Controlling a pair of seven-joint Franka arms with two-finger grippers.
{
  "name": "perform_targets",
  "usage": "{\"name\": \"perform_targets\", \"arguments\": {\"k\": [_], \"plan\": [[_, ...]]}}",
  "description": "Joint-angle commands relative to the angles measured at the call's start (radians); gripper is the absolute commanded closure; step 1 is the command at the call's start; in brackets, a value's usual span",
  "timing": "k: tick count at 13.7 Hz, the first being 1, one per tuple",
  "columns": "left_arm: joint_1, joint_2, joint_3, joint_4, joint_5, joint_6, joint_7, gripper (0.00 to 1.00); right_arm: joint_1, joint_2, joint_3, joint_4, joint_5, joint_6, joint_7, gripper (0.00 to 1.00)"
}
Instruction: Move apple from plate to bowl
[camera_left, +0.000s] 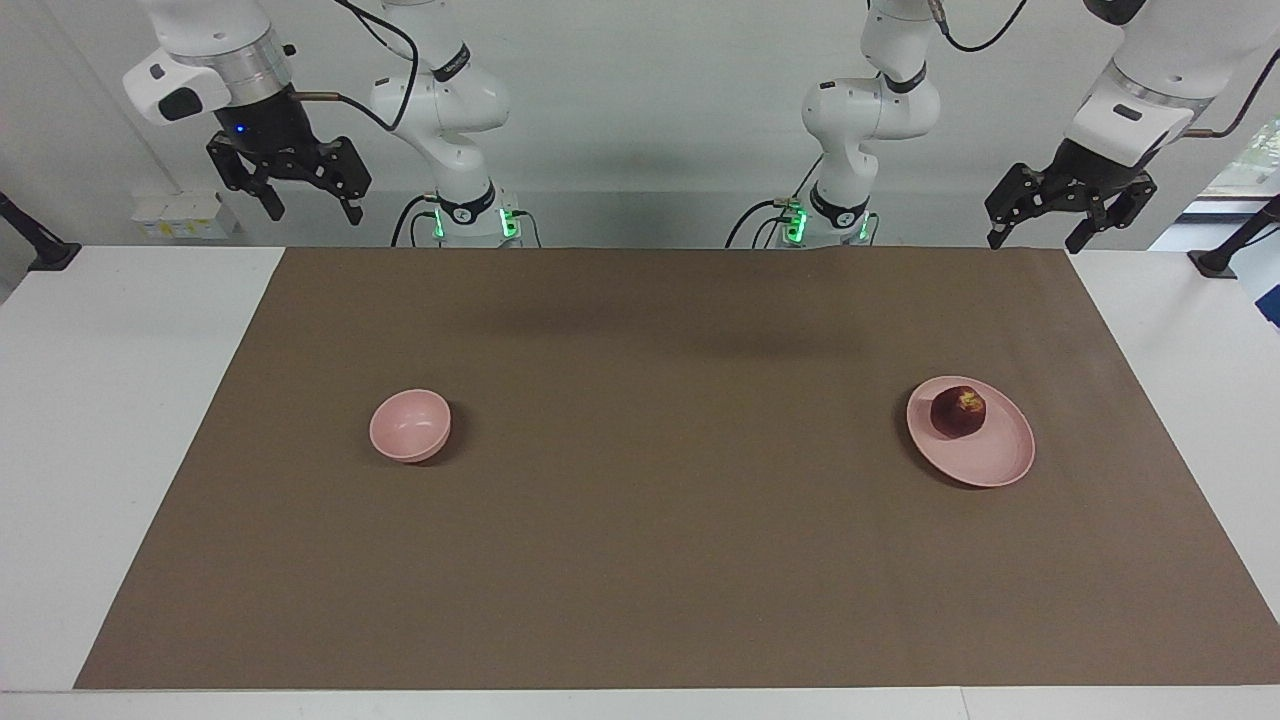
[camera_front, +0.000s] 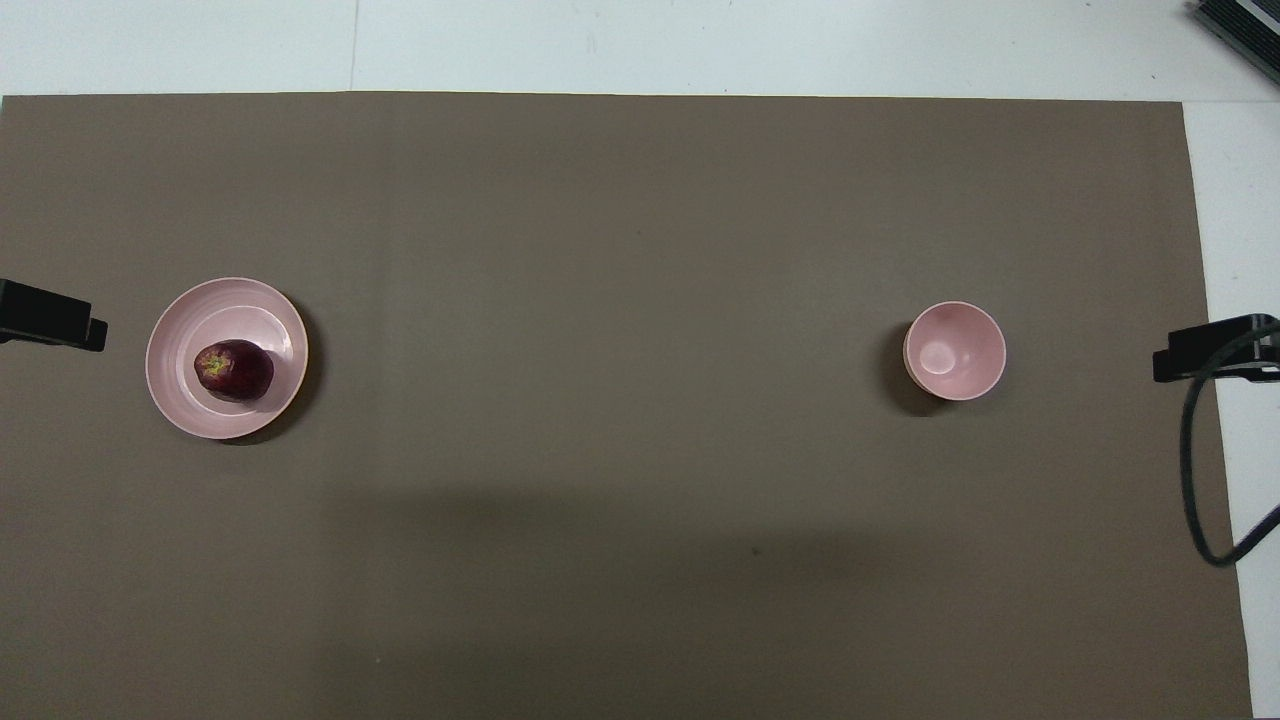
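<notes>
- Apple, small, round and dark red, sits on the pale pink plate, near the plate's centre, slightly toward the robots.
- Its yellowish stem patch faces upward, tipped toward the left arm's end; the fruit is nearly round, with no clear long axis.
- Plate lies flat on the brown mat, toward the left arm's end of the table, about midway between the mat's edge nearest the robots and its farthest edge.
- Small pale pink bowl stands upright and empty on the mat toward the right arm's end, well apart from the plate and at about the same distance from the robots.
- Left gripper hangs raised in the air over the left arm's end of the table, fingers spread wide, holding nothing.
- Right gripper hangs raised over the right arm's end of the table, fingers spread wide, holding nothing.
- Both arms wait, well clear of the apple and the bowl.
</notes>
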Motion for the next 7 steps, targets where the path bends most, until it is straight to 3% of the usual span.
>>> {"name": "perform_targets", "arguments": {"k": [1,7], "plan": [[0.015,-0.014,-0.006,-0.006,-0.013,0.0,0.014,0.0,-0.008,-0.021,0.004,-0.029,0.018,0.019,0.019,0.0],[0.009,-0.014,-0.006,-0.006,-0.013,-0.007,0.006,0.0,-0.006,-0.021,0.004,-0.029,0.018,0.018,0.019,0.0]]}}
